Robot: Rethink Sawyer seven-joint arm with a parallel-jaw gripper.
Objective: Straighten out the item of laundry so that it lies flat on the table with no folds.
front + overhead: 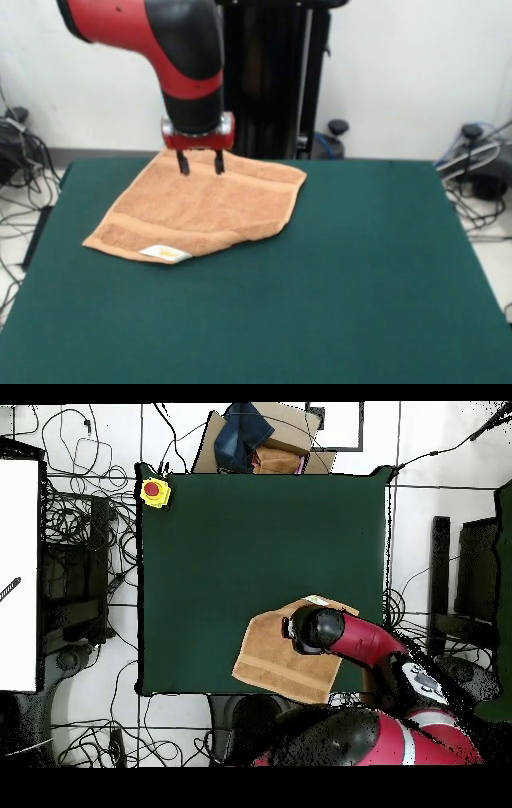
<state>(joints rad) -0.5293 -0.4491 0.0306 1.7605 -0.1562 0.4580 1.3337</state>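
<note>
We note a peach-orange towel point(200, 210) with woven bands of the same hue near two edges and a small white label point(165, 254) with a yellowish mark. The table point(360, 272) is plain dark green. Arm point(172, 48): red and black. A yellow box point(155, 491) carries a red button.

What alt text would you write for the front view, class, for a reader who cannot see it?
A red and black robot arm holds its open gripper just above the far edge of a peach-orange towel on a dark green table. The towel lies skewed, its white label at the near edge.
</note>
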